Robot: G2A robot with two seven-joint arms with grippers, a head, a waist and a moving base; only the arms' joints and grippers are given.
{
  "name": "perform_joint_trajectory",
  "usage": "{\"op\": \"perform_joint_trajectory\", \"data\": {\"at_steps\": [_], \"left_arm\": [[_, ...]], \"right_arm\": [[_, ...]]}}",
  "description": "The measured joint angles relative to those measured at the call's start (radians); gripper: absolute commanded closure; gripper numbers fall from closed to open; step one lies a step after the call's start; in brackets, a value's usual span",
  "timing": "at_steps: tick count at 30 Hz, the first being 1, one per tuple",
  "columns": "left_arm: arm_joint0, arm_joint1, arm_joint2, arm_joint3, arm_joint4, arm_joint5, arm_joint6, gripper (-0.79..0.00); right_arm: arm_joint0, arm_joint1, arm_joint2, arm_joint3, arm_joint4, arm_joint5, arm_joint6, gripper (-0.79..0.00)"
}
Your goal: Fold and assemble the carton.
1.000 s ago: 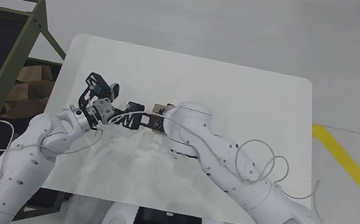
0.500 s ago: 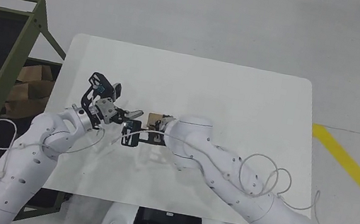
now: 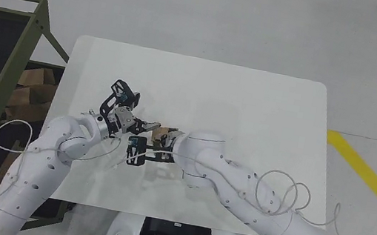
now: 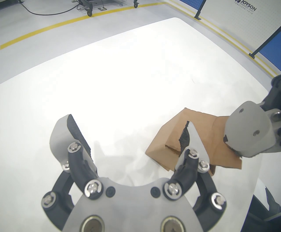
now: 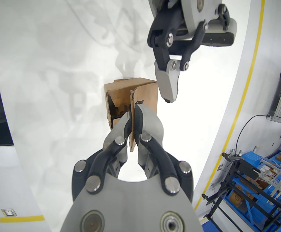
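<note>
The carton [image 3: 163, 130] is hemmed in near the table's [image 3: 266, 100] middle: the right gripper [image 5: 132, 112] pinches one upright flap, and the left gripper [image 4: 129, 123], jaws spread wide, hangs just beside the carton with one finger [image 5: 168, 87] close to its side, leaving only a narrow gap between the two. The right arm [image 3: 236, 189] crosses the table's near right part, while the far side and far right are bare white surface. A green frame [image 3: 35, 24] stands off the left edge.
</note>
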Motion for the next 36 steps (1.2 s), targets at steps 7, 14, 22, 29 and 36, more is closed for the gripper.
{"op": "perform_joint_trajectory", "data": {"at_steps": [7,14,22,29,36], "left_arm": [[-0.033,-0.007,0.038,0.031,0.008,0.001,-0.015,-0.785],[-0.041,-0.007,0.04,0.044,0.008,-0.018,-0.013,-0.785],[-0.039,-0.007,0.041,0.039,0.016,-0.03,0.0,-0.785],[-0.035,-0.006,0.038,0.038,0.02,-0.037,0.003,-0.785],[-0.039,-0.006,0.042,0.041,0.022,-0.049,-0.007,-0.785]], "right_arm": [[0.002,0.014,-0.003,-0.015,0.02,0.011,0.011,-0.219],[-0.007,0.024,0.003,-0.04,0.03,0.015,0.015,-0.24],[-0.023,0.033,0.014,-0.067,0.022,0.018,0.018,-0.24],[-0.028,0.032,0.017,-0.047,0.011,0.025,0.018,-0.24],[-0.022,0.024,0.011,-0.028,0.009,0.041,0.02,-0.246]]}}
